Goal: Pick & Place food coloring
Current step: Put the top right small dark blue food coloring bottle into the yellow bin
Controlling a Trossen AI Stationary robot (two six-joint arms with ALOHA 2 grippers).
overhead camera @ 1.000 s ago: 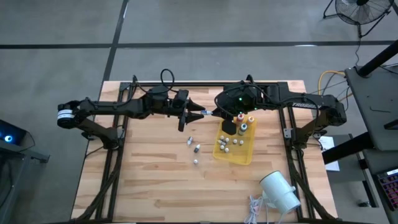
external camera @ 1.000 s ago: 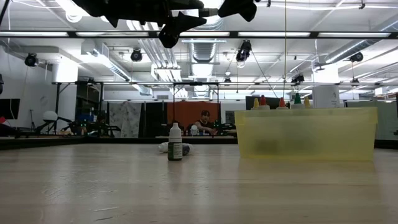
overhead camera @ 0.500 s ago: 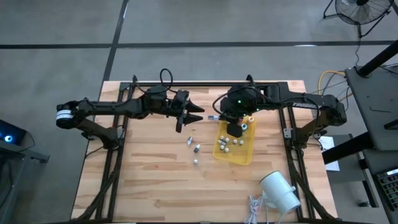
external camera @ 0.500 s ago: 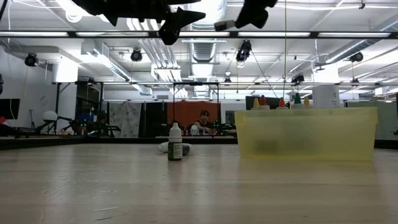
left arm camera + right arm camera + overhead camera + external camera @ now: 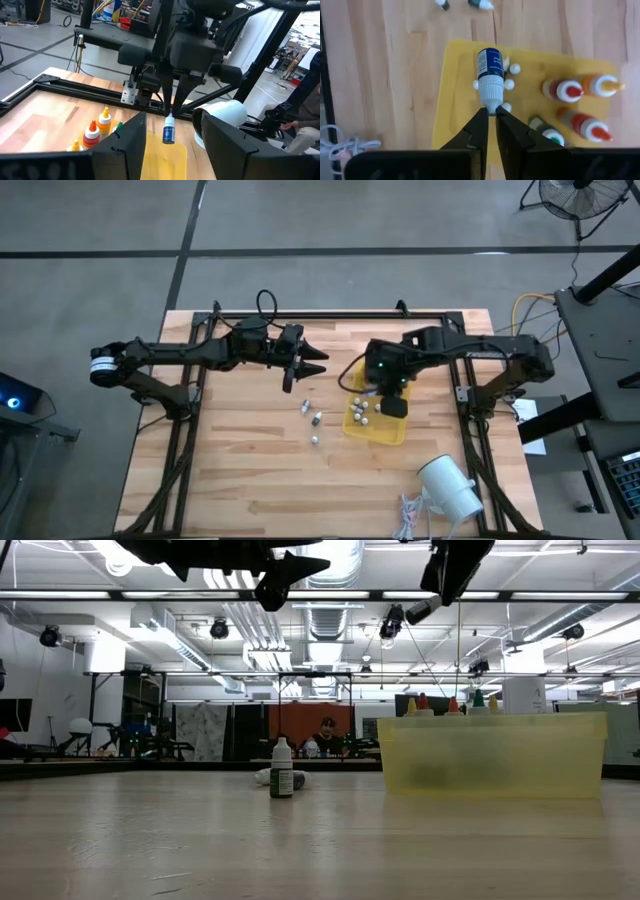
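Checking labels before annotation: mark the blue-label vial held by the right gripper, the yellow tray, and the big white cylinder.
blue-label vial (image 5: 490,64): right wrist view, on its blue label.
yellow tray (image 5: 456,95): right wrist view, bare floor near one edge.
white cylinder (image 5: 450,490): high view, on its side wall.

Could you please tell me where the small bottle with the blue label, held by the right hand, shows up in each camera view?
High view: hidden under the right hand, above the yellow tray.
Low view: I cannot make it out.
Left wrist view: blue-label bottle hangs at centre from the fingertips.
Right wrist view: at centre, pinched by its cap.
Shared landmark: the yellow tray.
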